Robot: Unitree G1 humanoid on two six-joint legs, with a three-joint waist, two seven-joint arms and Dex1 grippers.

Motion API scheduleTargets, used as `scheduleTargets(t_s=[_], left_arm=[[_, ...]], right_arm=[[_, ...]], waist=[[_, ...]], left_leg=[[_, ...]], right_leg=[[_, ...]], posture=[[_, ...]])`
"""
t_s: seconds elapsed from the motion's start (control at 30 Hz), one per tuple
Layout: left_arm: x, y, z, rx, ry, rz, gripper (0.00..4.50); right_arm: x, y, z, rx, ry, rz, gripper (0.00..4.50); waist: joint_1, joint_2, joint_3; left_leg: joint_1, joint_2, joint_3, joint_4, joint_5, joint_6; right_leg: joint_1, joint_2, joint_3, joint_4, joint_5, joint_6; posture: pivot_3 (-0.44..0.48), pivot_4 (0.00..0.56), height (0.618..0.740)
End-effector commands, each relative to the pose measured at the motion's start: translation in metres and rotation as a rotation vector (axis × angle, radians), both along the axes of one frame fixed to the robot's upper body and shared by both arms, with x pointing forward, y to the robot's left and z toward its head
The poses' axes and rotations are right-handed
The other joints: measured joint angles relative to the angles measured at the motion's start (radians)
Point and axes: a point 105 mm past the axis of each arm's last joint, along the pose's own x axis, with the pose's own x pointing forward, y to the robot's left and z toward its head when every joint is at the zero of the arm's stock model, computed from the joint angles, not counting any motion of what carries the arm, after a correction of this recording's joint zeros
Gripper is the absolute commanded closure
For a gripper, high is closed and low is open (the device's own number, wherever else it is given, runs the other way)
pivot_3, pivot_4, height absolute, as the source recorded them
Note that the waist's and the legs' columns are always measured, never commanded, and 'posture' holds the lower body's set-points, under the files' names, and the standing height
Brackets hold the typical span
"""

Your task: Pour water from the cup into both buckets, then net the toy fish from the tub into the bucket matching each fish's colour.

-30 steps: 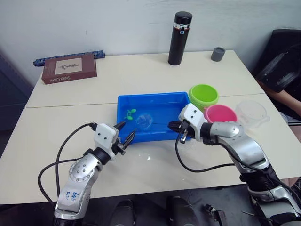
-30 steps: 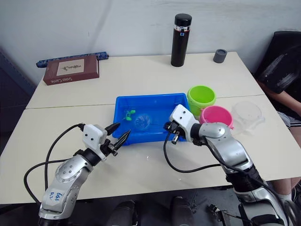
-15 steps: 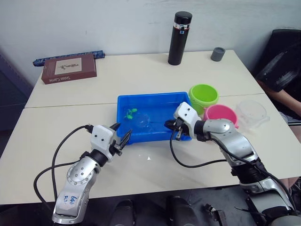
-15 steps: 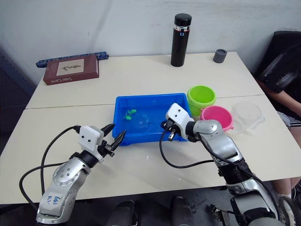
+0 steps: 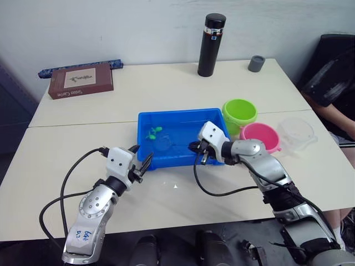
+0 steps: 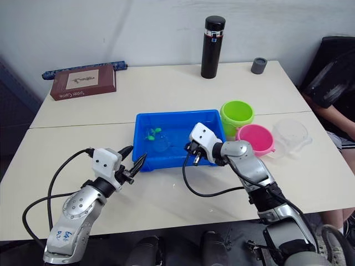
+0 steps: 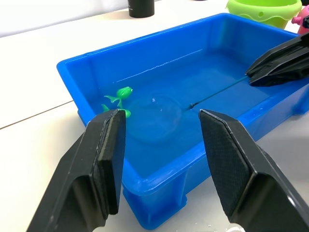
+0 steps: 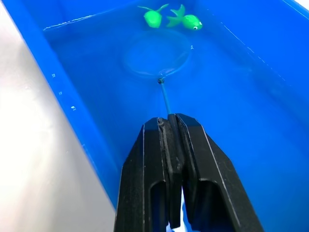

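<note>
Since a second ago, the right gripper (image 8: 169, 126) is reaching deeper over the tub (image 5: 145, 119), carrying the net (image 8: 155, 53) ahead of it toward two green fish (image 8: 174, 18). Its fingers are pinching the net's thin handle, keeping the hoop low in the water just short of the fish, probably to scoop them. The left gripper (image 7: 161, 154) is waiting spread and empty outside the tub's near wall. The green bucket (image 5: 239, 112) and pink bucket (image 5: 259, 134) are standing just behind the right gripper, ready for drops.
</note>
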Motion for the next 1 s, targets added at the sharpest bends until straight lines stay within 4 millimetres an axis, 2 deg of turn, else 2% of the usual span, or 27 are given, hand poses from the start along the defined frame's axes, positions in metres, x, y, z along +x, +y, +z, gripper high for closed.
scheduleTargets(t_s=[0.03, 0.27, 0.53, 1.0], left_arm=[[-0.004, -0.001, 0.013, 0.0, -0.053, 0.0, 1.83], [-0.006, -0.002, 0.012, -0.002, -0.051, 0.0, 1.83], [-0.006, -0.003, 0.012, -0.002, -0.049, 0.0, 1.83], [-0.001, -0.005, 0.012, -0.003, -0.049, -0.023, 1.83]], right_arm=[[0.001, 0.009, 0.012, 0.015, -0.056, 0.031, 4.5], [0.004, 0.019, 0.013, 0.034, -0.062, 0.044, 4.5], [0.004, 0.03, 0.029, 0.093, -0.079, 0.056, 4.5], [0.003, 0.025, 0.043, 0.148, -0.076, 0.015, 4.5]], waist=[[-0.002, 0.0, 0.0], [-0.015, 0.0, 0.0], [-0.018, 0.0, 0.0], [-0.018, 0.0, 0.0]], left_leg=[[0.0, 0.0, 0.0, 0.0, 0.0, 0.0], [0.0, 0.0, 0.0, 0.0, 0.0, 0.0], [0.0, 0.0, -0.001, -0.001, 0.0, 0.0], [0.0, 0.0, -0.006, -0.001, 0.0, 0.0]], right_leg=[[0.0, 0.0, 0.0, 0.0, 0.0, 0.0], [0.0, 0.0, 0.0, 0.0, 0.0, 0.0], [-0.001, 0.0, 0.0, 0.0, 0.0, 0.0], [-0.001, -0.001, 0.0, 0.0, 0.0, 0.0]], posture=[[0.0, 0.15, 0.74], [0.0, 0.15, 0.74], [0.0, 0.15, 0.74], [0.0, 0.15, 0.74]])
